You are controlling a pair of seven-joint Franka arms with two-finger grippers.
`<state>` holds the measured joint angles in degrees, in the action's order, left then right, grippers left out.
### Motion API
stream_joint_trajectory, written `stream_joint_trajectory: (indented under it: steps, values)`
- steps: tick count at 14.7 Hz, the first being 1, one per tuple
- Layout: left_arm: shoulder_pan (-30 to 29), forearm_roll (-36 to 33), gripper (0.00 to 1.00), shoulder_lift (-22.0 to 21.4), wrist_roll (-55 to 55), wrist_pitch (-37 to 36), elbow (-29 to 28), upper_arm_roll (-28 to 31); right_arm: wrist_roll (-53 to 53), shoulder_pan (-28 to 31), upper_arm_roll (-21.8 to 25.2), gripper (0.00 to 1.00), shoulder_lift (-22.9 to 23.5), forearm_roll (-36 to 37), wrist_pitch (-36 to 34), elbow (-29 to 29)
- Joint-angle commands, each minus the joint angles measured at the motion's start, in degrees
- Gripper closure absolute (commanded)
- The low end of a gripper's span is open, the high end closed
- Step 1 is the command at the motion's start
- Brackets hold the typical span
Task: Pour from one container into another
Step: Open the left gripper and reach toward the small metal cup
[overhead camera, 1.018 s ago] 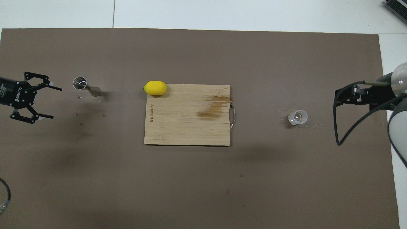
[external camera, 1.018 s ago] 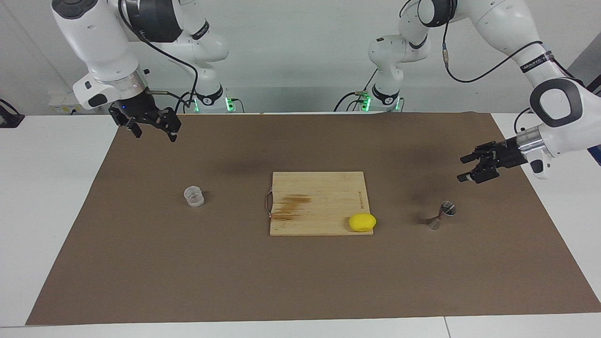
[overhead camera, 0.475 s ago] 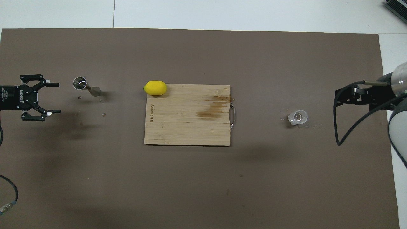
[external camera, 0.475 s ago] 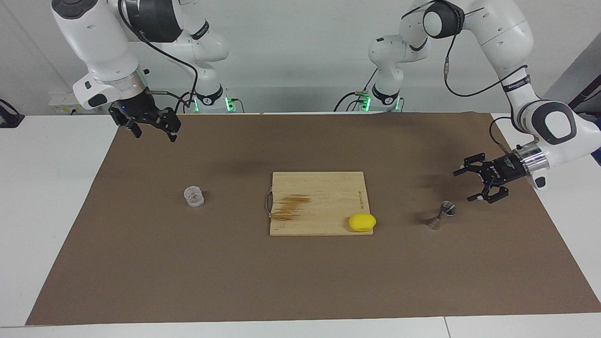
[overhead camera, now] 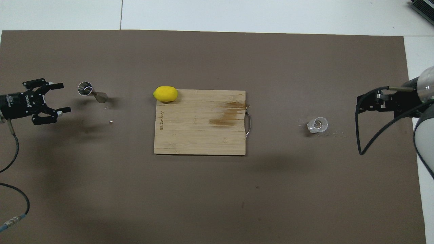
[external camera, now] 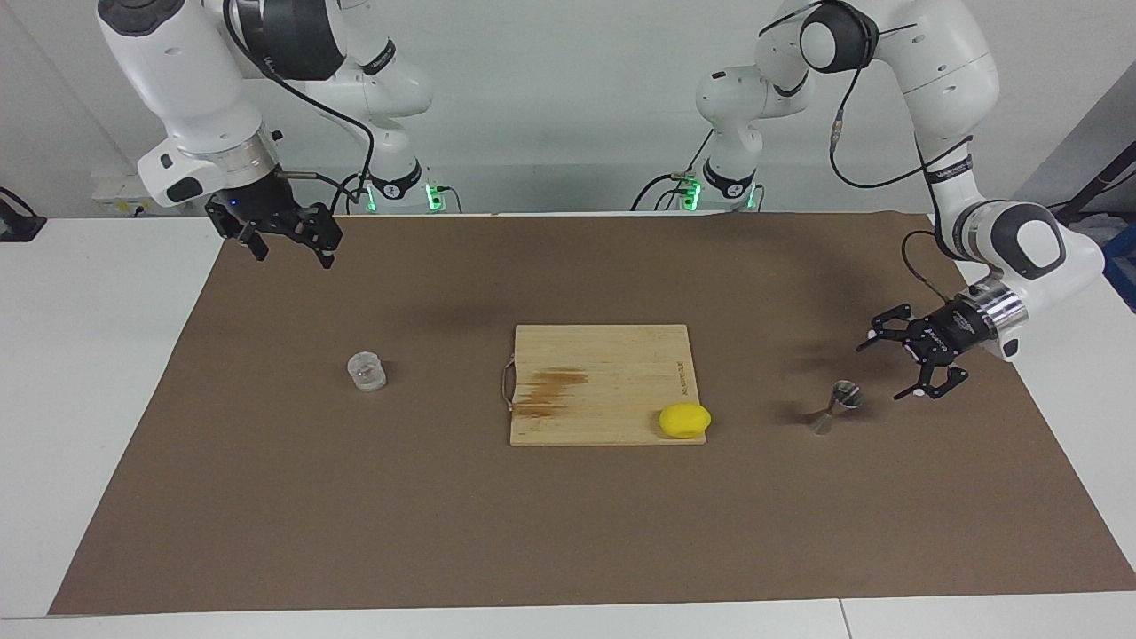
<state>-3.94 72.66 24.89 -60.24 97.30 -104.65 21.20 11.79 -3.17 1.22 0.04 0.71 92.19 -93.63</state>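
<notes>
Jigger upright — clear cup apart

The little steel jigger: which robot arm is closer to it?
The left. The left gripper hangs open just beside the steel jigger, not touching it. The right gripper waits open at the table's other end, above the clear cup.

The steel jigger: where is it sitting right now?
The steel jigger stands on the brown mat toward the left arm's end of the table, apart from the cutting board and the yellow lump, with the open left hand close beside it.
</notes>
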Motion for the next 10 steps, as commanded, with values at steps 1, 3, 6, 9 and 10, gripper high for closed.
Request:
stream_joint_trajectory:
  steps: [1, 3, 6, 9, 10]
  values:
    - [0.69, 2.92, 0.0, 0.25, 0.55, 1.13, -0.64, -0.11, -1.33, 0.79, -0.16, 0.0, -1.09, -1.33, -0.26, -1.11]
    - [0.69, 4.85, 0.0, 0.95, 4.58, 1.05, -0.82, -0.29, -1.33, 0.79, -0.16, 0.0, -1.09, -1.33, -0.26, -1.11]
    - [0.77, 5.91, 0.0, 1.65, 7.85, 1.22, -0.82, -0.9, -1.33, 0.79, -0.16, 0.0, -1.09, -1.33, -0.26, -1.11]
    - [1.39, 8.46, 0.0, 2.45, 8.56, 1.57, -0.82, -0.99, -1.33, 0.7, -0.16, 0.0, -1.09, -1.33, -0.26, -1.11]
    - [1.48, 8.46, 0.0, 2.53, 9.08, 1.57, -0.82, -0.99, -1.33, 0.7, -0.16, 0.0, -1.09, -1.33, -0.26, -1.03]
